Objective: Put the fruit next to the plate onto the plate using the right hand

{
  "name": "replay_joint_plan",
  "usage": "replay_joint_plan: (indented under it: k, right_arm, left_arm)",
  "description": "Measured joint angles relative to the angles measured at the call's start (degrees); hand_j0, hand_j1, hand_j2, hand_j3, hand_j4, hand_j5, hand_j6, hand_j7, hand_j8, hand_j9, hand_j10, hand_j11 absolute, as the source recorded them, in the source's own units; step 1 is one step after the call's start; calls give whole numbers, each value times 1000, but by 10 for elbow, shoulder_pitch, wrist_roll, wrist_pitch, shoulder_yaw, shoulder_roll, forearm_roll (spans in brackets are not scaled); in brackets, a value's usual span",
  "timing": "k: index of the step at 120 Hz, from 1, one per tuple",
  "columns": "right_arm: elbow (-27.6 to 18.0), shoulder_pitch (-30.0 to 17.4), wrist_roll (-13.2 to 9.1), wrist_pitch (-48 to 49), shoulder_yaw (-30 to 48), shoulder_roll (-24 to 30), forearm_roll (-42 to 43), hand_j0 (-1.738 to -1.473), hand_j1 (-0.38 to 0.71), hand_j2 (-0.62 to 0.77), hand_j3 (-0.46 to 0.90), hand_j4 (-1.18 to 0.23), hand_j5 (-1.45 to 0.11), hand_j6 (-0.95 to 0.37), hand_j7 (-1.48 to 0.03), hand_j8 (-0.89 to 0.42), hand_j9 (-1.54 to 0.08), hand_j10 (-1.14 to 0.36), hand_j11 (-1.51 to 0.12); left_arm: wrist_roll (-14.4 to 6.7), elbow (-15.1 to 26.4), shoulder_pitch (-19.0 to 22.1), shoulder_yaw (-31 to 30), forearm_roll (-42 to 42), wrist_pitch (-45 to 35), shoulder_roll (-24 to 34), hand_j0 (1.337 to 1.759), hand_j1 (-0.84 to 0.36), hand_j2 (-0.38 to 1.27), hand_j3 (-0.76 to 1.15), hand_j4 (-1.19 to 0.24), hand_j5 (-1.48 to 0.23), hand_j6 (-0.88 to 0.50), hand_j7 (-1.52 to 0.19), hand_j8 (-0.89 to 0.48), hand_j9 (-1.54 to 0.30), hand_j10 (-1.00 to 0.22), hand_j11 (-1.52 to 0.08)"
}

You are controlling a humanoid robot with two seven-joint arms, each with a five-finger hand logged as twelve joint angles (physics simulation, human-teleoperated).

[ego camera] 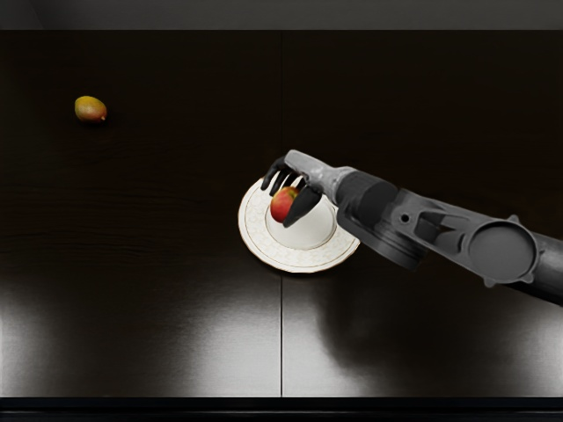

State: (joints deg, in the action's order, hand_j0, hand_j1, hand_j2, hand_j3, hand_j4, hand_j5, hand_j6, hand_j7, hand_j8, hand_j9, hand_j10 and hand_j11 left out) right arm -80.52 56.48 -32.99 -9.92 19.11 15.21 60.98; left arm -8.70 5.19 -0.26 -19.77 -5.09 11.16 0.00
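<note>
A white plate [264,246] with a patterned rim sits near the middle of the dark table. A red-and-yellow fruit [281,205] is over the plate's left part, and my right hand [288,186] is curled around it, the dark fingers wrapping its top and right side. Whether the fruit touches the plate cannot be told. The right arm [440,233] reaches in from the right edge. The left arm is out of view.
A second fruit, yellow-orange [90,109], lies far off at the table's back left. The table's front edge [281,397] runs along the bottom, and a seam [281,334] splits the tabletop down the middle.
</note>
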Motion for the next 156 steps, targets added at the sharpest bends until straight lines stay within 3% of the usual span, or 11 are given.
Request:
replay_joint_plan:
  k: [60,84,118,139,156]
  right_arm:
    - [1,-9,0,-2,-11,-8,2,-1656,200,168,0,-569,-734,-586,-736,-434,-721,-511,-719]
    - [1,-13,0,-27,-13,-16,19,-1657,53,34,0,-378,-490,-385,-490,-328,-485,-356,-484]
    - [-5,-10,-1,-32,-6,-10,21,-1658,-142,-8,0,-185,-238,-187,-238,-172,-237,-179,-237]
    - [-24,0,-1,-27,18,31,10,-1658,-232,-8,0,-104,-134,-105,-133,-99,-133,-101,-133]
    - [-45,3,1,-5,48,86,-47,-1658,-267,-7,0,-72,-93,-74,-93,-70,-92,-71,-92]
  left_arm:
    - [0,0,0,0,0,0,0,1658,69,47,0,-233,-303,-233,-303,-233,-303,-233,-303]
    - [0,0,0,0,0,0,0,1658,69,47,0,-233,-303,-233,-303,-233,-303,-233,-303]
    - [0,0,0,0,0,0,0,1658,69,47,0,-233,-303,-233,-303,-233,-303,-233,-303]
    - [0,0,0,0,0,0,0,1658,69,47,0,-233,-303,-233,-303,-233,-303,-233,-303]
    - [0,0,0,0,0,0,0,1658,69,47,0,-233,-303,-234,-303,-234,-303,-233,-303]
